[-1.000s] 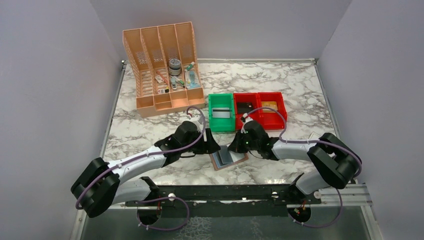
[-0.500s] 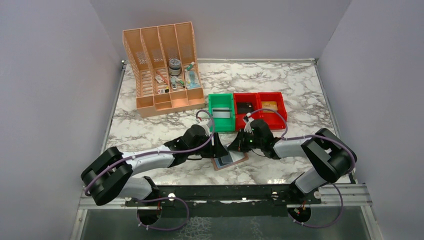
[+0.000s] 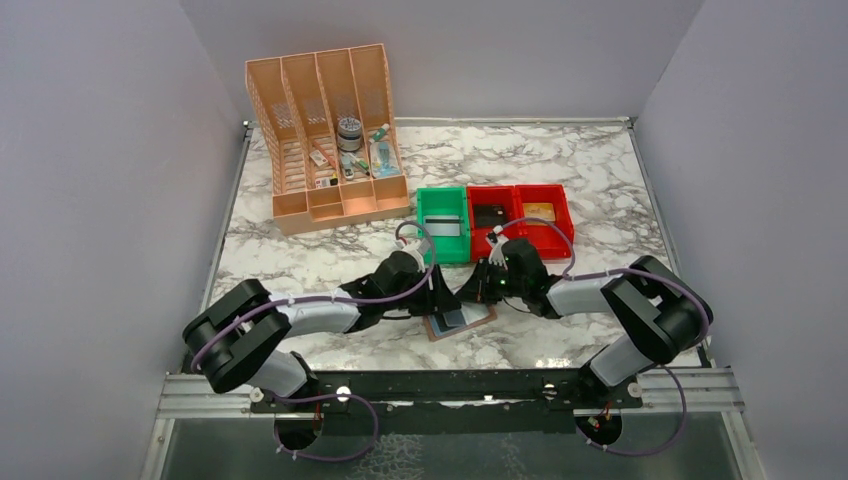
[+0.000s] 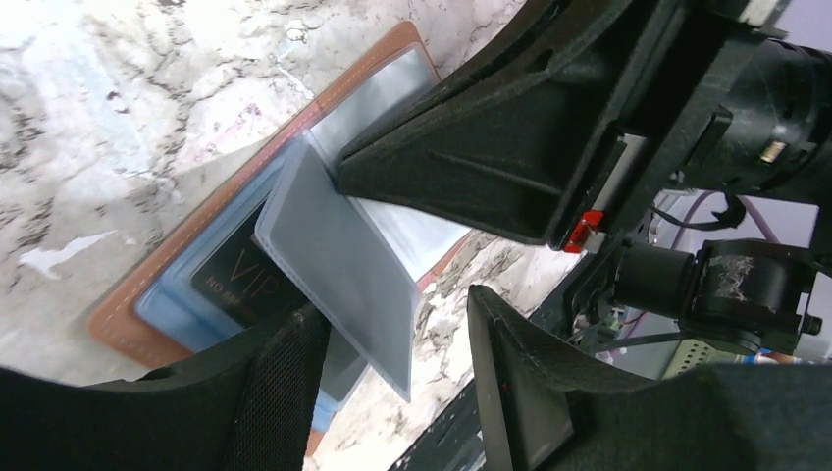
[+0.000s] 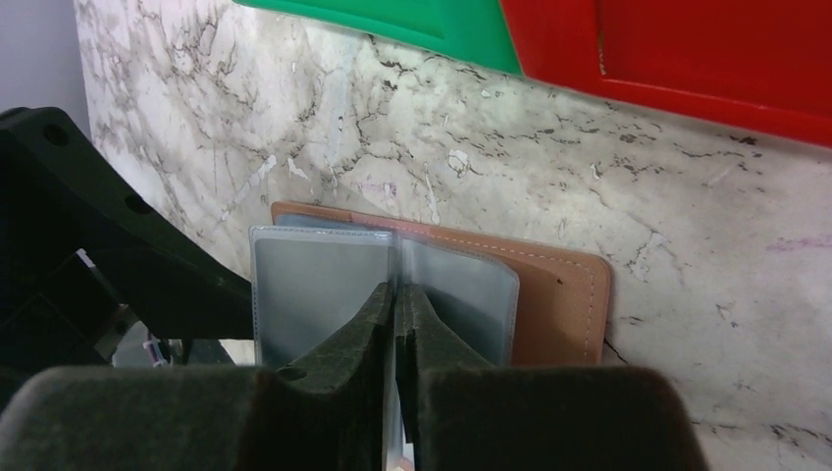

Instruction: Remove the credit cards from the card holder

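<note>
As right gripper pinches, card holder open

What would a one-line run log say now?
right gripper: shut on clear sleeve | left gripper: open by card holder | black card: in pocket

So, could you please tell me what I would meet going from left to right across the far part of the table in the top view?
Peach plastic slotted file organiser → green plastic bin → first red plastic bin → second red plastic bin.
</note>
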